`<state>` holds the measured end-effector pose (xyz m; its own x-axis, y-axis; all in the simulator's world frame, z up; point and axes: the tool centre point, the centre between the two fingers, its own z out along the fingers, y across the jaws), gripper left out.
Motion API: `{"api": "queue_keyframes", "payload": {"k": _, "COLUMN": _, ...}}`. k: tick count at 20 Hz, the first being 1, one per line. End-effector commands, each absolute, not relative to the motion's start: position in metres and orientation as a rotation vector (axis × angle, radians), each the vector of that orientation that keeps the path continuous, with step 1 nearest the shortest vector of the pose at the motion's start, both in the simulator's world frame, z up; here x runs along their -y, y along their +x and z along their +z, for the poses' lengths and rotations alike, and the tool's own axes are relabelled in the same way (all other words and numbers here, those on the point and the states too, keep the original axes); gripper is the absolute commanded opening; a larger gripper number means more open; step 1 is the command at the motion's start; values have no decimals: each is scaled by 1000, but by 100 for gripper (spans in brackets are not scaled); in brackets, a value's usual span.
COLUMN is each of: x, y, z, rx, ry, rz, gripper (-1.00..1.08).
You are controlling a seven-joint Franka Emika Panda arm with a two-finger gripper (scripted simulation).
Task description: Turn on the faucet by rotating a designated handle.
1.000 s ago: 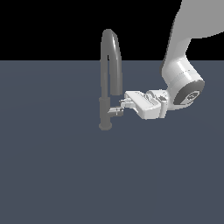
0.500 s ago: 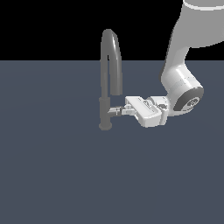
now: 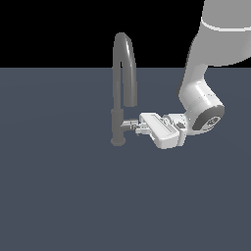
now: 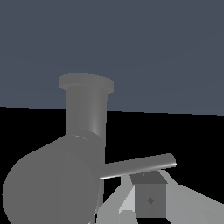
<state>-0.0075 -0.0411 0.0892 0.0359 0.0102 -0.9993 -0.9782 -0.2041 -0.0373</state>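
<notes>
The grey faucet (image 3: pixel 118 112) stands upright with its arched spout high over a small round base. The handle (image 3: pixel 129 122) is a short silver stub sticking out of the lower column toward the exterior view's right. My gripper (image 3: pixel 138 127) reaches in level from that side, and its fingertips touch the stub's end. The fingers look closed together, with the handle lying against them rather than between them. In the wrist view the handle (image 4: pixel 140 166) is a thin rod crossing just over one finger (image 4: pixel 149 199) of the gripper (image 4: pixel 138 206). Behind it rises the faucet (image 4: pixel 85 116) column.
A flat dark blue-grey floor (image 3: pixel 63 196) spreads all round the faucet. My white arm (image 3: pixel 201 98) comes down from the exterior view's upper right.
My hand and wrist have sunk lower and crept a little toward the faucet column, keeping the fingertips on the handle. The faucet body has not moved.
</notes>
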Motion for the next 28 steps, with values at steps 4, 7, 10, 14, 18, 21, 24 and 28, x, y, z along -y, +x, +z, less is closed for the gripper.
{"api": "queue_keyframes", "payload": {"k": 4, "x": 41, "y": -6, "z": 58, "rx": -1101, "ry": -1357, "rz": 1344, "gripper": -100}}
{"api": "queue_keyframes", "payload": {"k": 7, "x": 41, "y": -5, "z": 46, "rx": -1109, "ry": -1352, "rz": 1349, "gripper": -100}}
{"api": "queue_keyframes", "payload": {"k": 10, "x": 41, "y": 3, "z": 74, "rx": -1061, "ry": -1373, "rz": 1333, "gripper": -100}}
{"api": "queue_keyframes", "payload": {"k": 14, "x": 40, "y": 8, "z": 61, "rx": -1074, "ry": -1367, "rz": 1338, "gripper": -100}}
{"api": "queue_keyframes", "payload": {"k": 18, "x": 38, "y": 13, "z": 49, "rx": -1086, "ry": -1362, "rz": 1342, "gripper": -100}}
{"api": "queue_keyframes", "payload": {"k": 21, "x": 38, "y": 16, "z": 41, "rx": -1095, "ry": -1358, "rz": 1345, "gripper": -100}}
{"api": "queue_keyframes", "payload": {"k": 24, "x": 37, "y": 19, "z": 32, "rx": -1103, "ry": -1354, "rz": 1348, "gripper": -100}}
{"api": "queue_keyframes", "payload": {"k": 28, "x": 36, "y": 22, "z": 24, "rx": -1111, "ry": -1350, "rz": 1351, "gripper": -100}}
